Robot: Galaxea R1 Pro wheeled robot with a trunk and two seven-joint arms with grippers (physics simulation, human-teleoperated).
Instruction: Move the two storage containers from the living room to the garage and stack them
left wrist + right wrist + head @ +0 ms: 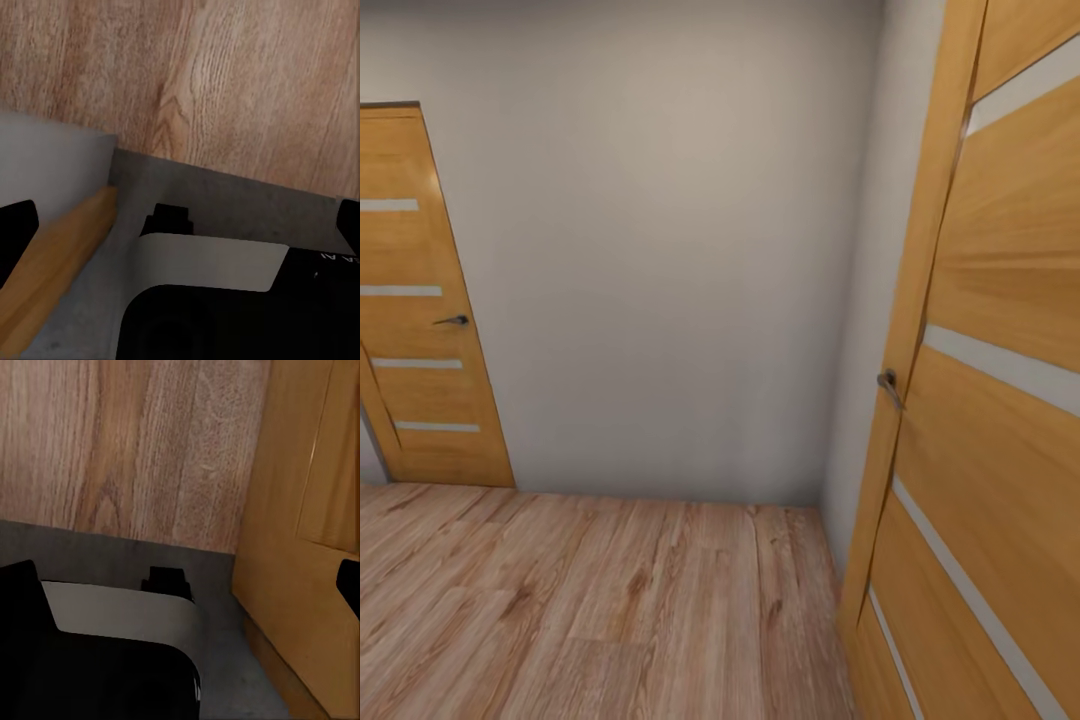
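The storage containers are out of view. In the left wrist view my left gripper is open, its black fingertips far apart with nothing between them. The right wrist view has my right gripper open as well, and empty. Both grippers hang over light wood planks that meet a dark grey strip of floor. My black and white base sits on that strip.
Ahead is a plain pale wall over a wood plank floor. A closed wooden door is at the far left. A second wooden door with a metal handle stands close on my right.
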